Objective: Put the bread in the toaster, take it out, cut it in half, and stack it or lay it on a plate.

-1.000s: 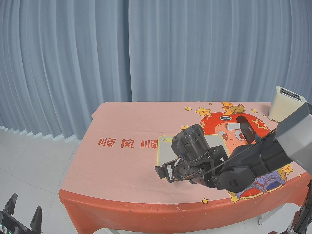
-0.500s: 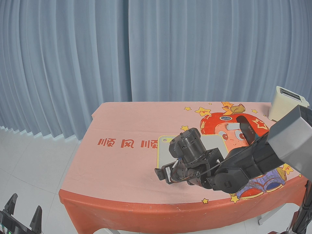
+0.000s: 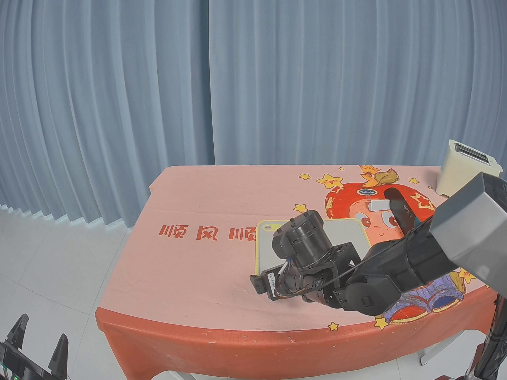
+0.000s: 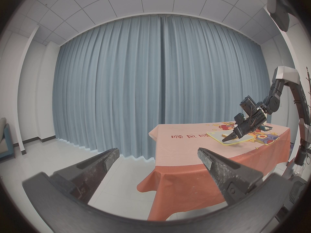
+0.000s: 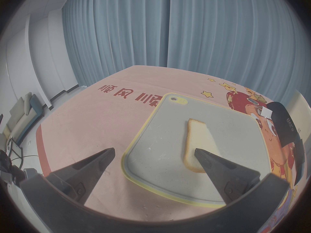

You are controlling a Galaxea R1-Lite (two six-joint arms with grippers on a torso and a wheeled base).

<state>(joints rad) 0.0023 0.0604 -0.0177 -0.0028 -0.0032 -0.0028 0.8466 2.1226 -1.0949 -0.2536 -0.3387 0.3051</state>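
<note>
There's the pale slice of bread [image 5: 197,136], lying flat on the grey cutting board with the yellow rim [image 5: 152,152], a little off the middle toward the cartoon side. My right end effector [image 5: 154,151] hangs low over the board's near edge with its fingers spread wide apart, gripping nothing. One finger [image 5: 223,172] stands in front of the slice's near end, and I cannot tell whether it touches.

The board lies on the desk under a salmon-pink cloth with red characters and a cartoon print [image 3: 200,270]. Just beside the board, on the cartoon's face, lies a black oblong object [image 3: 402,209] with a small white tag [image 3: 378,205] next to it. The cream-white toaster [image 3: 465,167] stands upright at the desk's far right corner, slot up, well apart from the bread.

My left end effector [image 4: 157,151] hangs well off to the left, high over the pale floor, fingers apart and empty.
</note>
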